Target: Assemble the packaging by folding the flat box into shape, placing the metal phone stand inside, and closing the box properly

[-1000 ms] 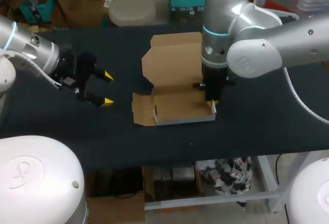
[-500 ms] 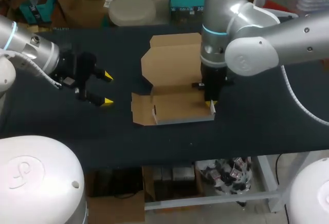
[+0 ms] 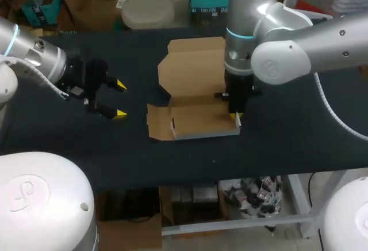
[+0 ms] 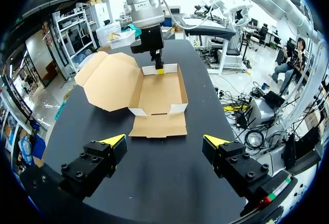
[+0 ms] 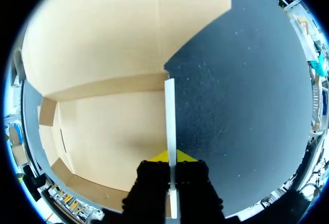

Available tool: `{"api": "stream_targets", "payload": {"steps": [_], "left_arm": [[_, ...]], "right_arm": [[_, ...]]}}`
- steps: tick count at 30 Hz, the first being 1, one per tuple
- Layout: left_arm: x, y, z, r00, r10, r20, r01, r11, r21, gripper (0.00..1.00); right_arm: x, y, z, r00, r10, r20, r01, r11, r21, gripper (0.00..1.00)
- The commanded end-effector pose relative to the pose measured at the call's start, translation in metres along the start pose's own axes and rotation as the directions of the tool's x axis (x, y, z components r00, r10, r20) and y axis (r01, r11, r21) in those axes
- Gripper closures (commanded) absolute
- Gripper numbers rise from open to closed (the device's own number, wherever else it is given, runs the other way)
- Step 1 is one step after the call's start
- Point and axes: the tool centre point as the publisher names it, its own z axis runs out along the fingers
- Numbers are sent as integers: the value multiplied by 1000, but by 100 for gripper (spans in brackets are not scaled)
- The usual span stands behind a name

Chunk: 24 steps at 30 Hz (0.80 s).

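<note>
A brown cardboard box [image 3: 195, 120] lies half folded at the table's middle, with its lid [image 3: 192, 67] open flat behind it and a front flap lying out toward my left arm. My right gripper [image 3: 236, 114] points straight down at the box's right end, shut on the upright white-edged side wall [image 5: 169, 112]. The wall runs between its yellow tips, and the box floor [image 5: 113, 131] lies beside it. My left gripper [image 3: 119, 98] hangs at the table's left, open and empty, well away from the box [image 4: 159, 93]. No metal phone stand shows in any view.
Bare dark tabletop [image 3: 287, 141] surrounds the box on all sides. My right arm's big elbow [image 3: 282, 61] hangs over the table's right half, above the box's right end.
My right arm's elbow has shifted a touch to the left. Its grip on the side wall is unchanged. The left arm has not moved.
</note>
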Motion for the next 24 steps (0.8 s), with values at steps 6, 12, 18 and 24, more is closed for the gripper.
{"api": "stream_targets", "payload": {"steps": [6,12,18,24], "left_arm": [[0,-1,-1,1000,-1,-4,1,1000,-5,0],[0,-12,1,948,-316,25,316,949,24,0],[3,-8,-5,659,-745,98,742,666,75,0],[16,5,7,401,-824,401,870,480,114,0]], "right_arm": [[1,1,-1,1000,0,3,0,1000,4,100],[1,1,-1,1000,0,3,0,1000,4,100],[1,1,-1,1000,0,3,0,1000,4,100],[1,1,-1,1000,0,3,0,1000,4,100]]}}
